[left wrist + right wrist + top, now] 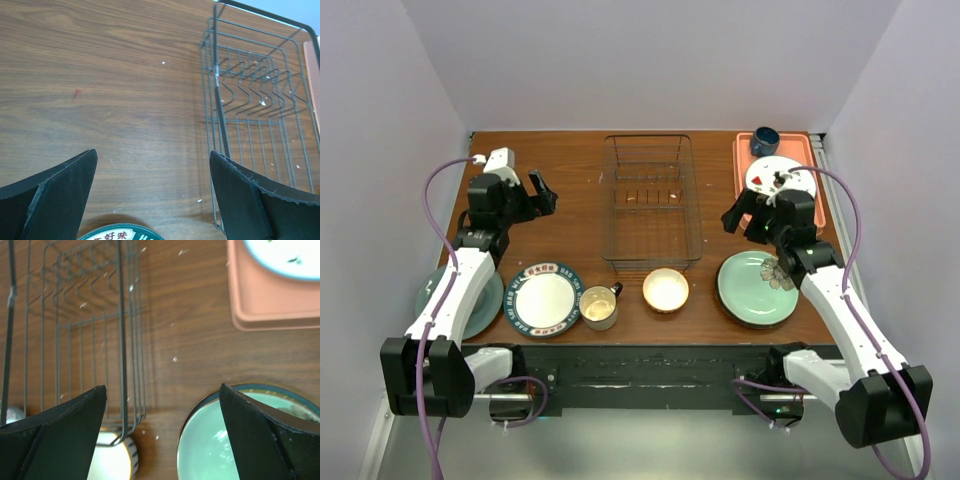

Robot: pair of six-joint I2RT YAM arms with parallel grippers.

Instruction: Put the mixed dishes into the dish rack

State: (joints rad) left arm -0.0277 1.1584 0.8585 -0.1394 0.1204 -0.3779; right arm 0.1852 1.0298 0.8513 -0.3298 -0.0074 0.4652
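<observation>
Mixed dishes (665, 289) are ranged along the near edge of the surface (570, 170), before the dish rack (650, 200); the green plate (757, 288) is found just nearward of the right pincer (745, 213), the blue-rimmed plate (544, 300) nearward of the left pincer (532, 193); both are spread wide, empty.

Mug (598, 307) and bowl (665, 289) sit before the dish rack (651, 203); a tray (796, 145) lies to its right.
</observation>
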